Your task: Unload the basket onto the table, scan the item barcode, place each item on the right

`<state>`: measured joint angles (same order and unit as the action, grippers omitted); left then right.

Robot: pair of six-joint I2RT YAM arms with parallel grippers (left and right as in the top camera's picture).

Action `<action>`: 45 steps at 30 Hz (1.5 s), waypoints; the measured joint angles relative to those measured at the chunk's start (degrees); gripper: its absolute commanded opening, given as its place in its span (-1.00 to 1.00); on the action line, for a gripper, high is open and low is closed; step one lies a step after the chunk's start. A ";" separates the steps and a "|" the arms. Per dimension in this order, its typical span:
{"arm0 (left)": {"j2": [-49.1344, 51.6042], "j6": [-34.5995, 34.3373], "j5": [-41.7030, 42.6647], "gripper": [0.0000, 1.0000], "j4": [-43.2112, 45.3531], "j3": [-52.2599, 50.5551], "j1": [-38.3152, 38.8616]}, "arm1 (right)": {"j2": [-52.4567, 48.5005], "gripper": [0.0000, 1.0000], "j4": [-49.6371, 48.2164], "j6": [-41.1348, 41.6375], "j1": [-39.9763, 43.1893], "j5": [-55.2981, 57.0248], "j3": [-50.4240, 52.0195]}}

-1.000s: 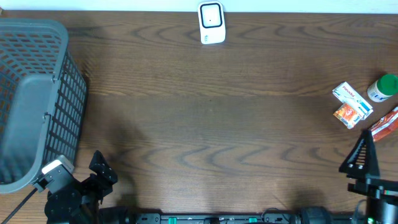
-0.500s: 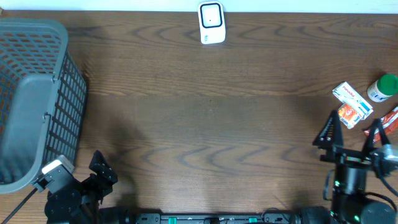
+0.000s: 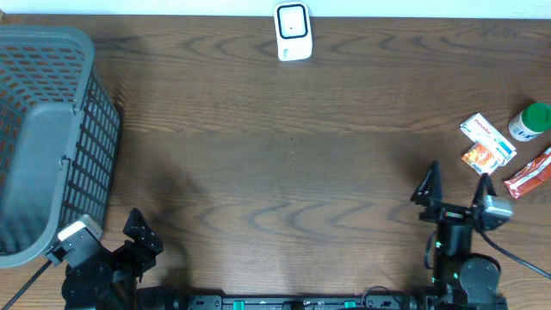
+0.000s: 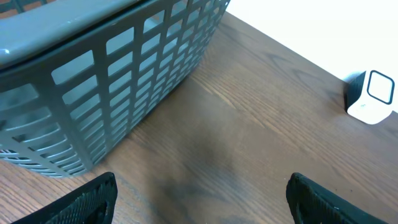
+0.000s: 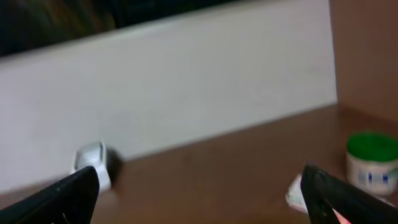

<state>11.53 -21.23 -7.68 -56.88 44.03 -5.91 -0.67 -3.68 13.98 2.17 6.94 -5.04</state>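
Both claws are empty here. Our right gripper (image 3: 457, 175) sits near the front edge of the table (image 3: 284, 172) on the right side, jaws spread as wide as they go, with only bare wood between them. The left gripper (image 4: 199, 205) is down in the front-left corner just beside the grey basket (image 3: 52, 129), jaws also well apart and gripping nothing. The stuff to scan is bunched at the right edge: a white and blue box (image 3: 487, 132), an orange packet (image 3: 481, 158) right up against its near side, a green-lidded jar (image 3: 532, 120) just beside the box, and a red packet (image 3: 527, 172) partly cut off by the frame. They all lie further back and to the right of the right gripper, not touching it. The white scanner (image 3: 293, 33) stands at the far edge, about mid-table. The right wrist view is pretty blurry, but we can make out the jar and the scanner in it.
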 measured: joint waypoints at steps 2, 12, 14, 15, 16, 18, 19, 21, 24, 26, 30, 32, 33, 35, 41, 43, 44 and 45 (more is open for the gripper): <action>0.00 -0.02 0.00 0.75 0.02 0.00 0.00 | 0.00 0.99 -0.09 -0.57 0.00 -0.09 2.75; 0.00 0.00 0.00 0.74 0.00 0.00 0.00 | -0.02 0.99 7.15 -5.07 0.00 -0.76 4.66; 0.00 0.00 0.00 0.75 0.00 0.00 0.00 | -0.02 0.99 7.17 -6.56 0.02 -0.94 4.66; 0.00 -0.02 0.00 0.74 0.00 0.00 0.00 | -0.02 0.99 7.17 -6.97 0.02 -0.96 4.66; 0.00 0.00 0.00 0.75 0.00 0.00 0.00 | -0.02 0.99 7.17 -7.45 0.00 -0.98 4.66; 0.00 -0.02 0.00 0.74 0.00 0.00 0.00 | -0.02 0.99 7.17 -8.02 0.02 -0.98 4.66; 0.00 0.00 0.00 0.75 0.00 0.00 0.00 | -0.02 0.99 7.15 -8.22 0.02 -0.98 4.66; 0.00 0.00 0.00 0.75 0.00 0.00 0.00 | -0.02 0.99 7.15 -8.55 0.02 -0.98 4.66; 0.00 -0.02 0.00 0.75 0.00 0.00 0.00 | -0.02 0.98 7.15 -8.63 0.02 -0.98 4.66; 0.00 0.00 0.00 0.75 0.00 0.00 0.00 | -0.02 0.99 7.15 -8.66 0.02 -0.98 4.66; 0.00 0.00 0.00 0.74 0.00 0.00 0.00 | -0.02 0.98 7.15 -8.68 0.02 -0.98 4.68; 0.00 0.00 0.00 0.75 0.00 0.00 0.00 | -0.02 0.99 7.15 -8.79 0.02 -0.98 4.66; 0.00 -0.02 0.00 0.75 0.00 0.00 0.00 | -0.02 0.99 7.15 -8.83 0.02 -0.98 4.66; 0.00 0.00 0.00 0.74 0.00 0.00 0.00 | -0.02 0.99 7.15 -8.83 0.02 -0.98 4.66; 0.00 0.00 0.00 0.75 0.00 0.00 0.00 | -0.02 0.99 7.17 -8.85 0.02 -0.98 4.66; 0.00 0.00 0.00 0.75 0.00 0.00 0.00 | -0.02 0.99 7.15 -8.85 0.02 -0.98 4.66; 0.00 0.00 0.00 0.74 0.00 0.00 0.00 | -0.02 0.99 7.15 -8.85 0.02 -0.98 4.66; 0.00 0.00 0.00 0.75 0.00 0.00 0.00 | -0.02 0.99 7.15 -8.85 0.02 -0.98 4.66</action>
<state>11.53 -21.23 -7.68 -56.88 44.03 -5.91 -0.69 3.46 5.13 2.20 5.96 -0.38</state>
